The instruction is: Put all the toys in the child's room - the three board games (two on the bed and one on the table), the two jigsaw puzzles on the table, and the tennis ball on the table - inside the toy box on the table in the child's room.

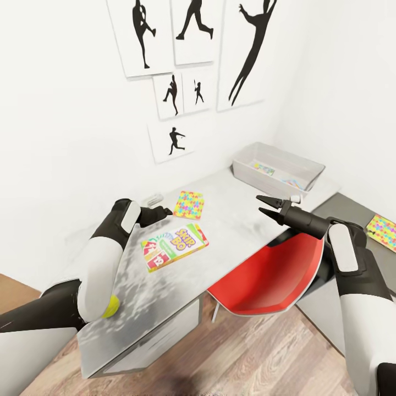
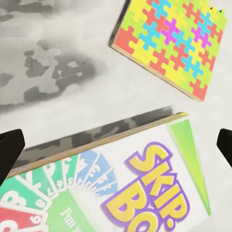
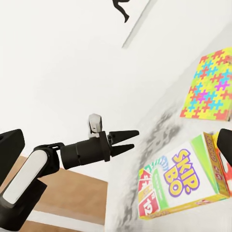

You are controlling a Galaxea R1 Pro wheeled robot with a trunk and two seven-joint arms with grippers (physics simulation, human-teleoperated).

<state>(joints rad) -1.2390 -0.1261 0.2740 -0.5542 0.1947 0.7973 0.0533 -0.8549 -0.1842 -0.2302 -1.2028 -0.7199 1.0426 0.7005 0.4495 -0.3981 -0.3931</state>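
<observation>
- A tennis ball (image 1: 112,306) sits at the near edge of the grey table (image 1: 236,220), tucked against the robot's left forearm.
- The left gripper (image 1: 163,211) hovers over the table, fingers wide open and empty, just above a Skip-Bo board game (image 1: 174,246) lying flat.
- A colourful jigsaw puzzle (image 1: 188,204) lies just beyond the game box.
- The right gripper (image 1: 264,207) hangs open and empty above a red chair (image 1: 269,275).
- The toy box (image 1: 278,169) stands at the table's far end, with colourful items inside.
</observation>
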